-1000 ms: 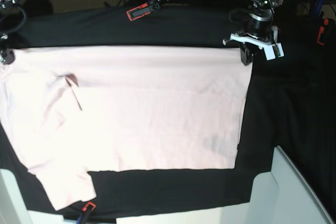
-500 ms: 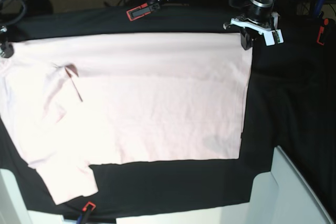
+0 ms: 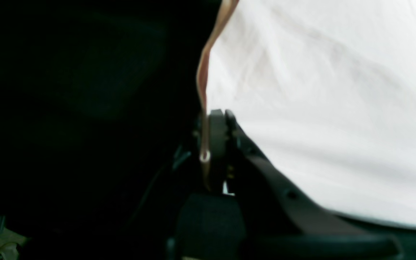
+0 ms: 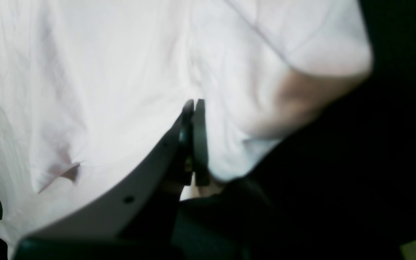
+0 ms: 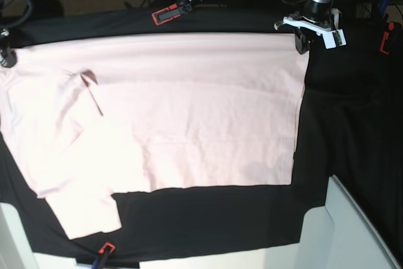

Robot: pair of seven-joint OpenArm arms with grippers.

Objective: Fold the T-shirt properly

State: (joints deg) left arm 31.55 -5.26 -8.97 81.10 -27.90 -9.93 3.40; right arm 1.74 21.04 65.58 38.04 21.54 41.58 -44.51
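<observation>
At the far right corner of the big pale pink cotton T-shirt, the left gripper was pinched shut on the shirt's edge. Its wrist view showed the thin pink hem running down between the two black fingers. Over at the far left corner of the shirt, the right gripper was pinched shut on cloth too. Its wrist view showed pale fabric bunched on both sides of its closed fingers.

Both grippers held the far edge of the shirt, one at each end. From that edge the shirt spread flat toward the near side of the black table cloth. Its long way ran side to side, from one gripper to the other. A short sleeve stuck out at the near left of the shirt.

A red and black clamp sat just past the far edge of the shirt.

I think the next move would let go of the far edge. Both grippers would need to open together, so the edge stayed straight.
</observation>
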